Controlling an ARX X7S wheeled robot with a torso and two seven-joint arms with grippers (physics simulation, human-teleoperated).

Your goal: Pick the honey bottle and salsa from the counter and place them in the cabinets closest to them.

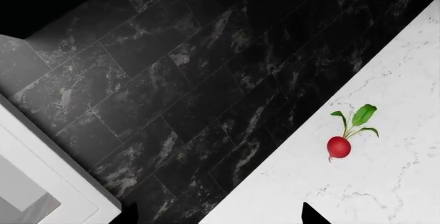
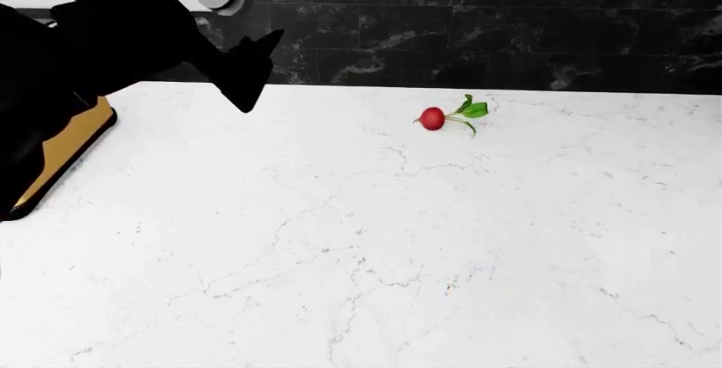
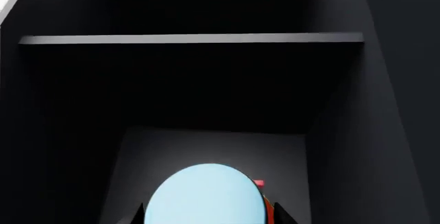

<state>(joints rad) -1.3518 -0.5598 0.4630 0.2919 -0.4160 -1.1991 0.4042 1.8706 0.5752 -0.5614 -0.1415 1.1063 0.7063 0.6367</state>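
Inside the dark cabinet [image 3: 206,95], under its shelf [image 3: 192,39], sits the salsa [image 3: 206,201], pale lid up, framed by the dark fingers [image 3: 281,214] of the right gripper [image 3: 206,219], apparently clamped on it; judged the placing step, calling next for a gentle set-down and release. Over the counter [image 2: 373,249], up at the left, hangs the left gripper [image 2: 243,68], holding nothing, jaw state impossible to tell, well apart from the radish [image 2: 434,118]. No honey bottle anywhere in view.
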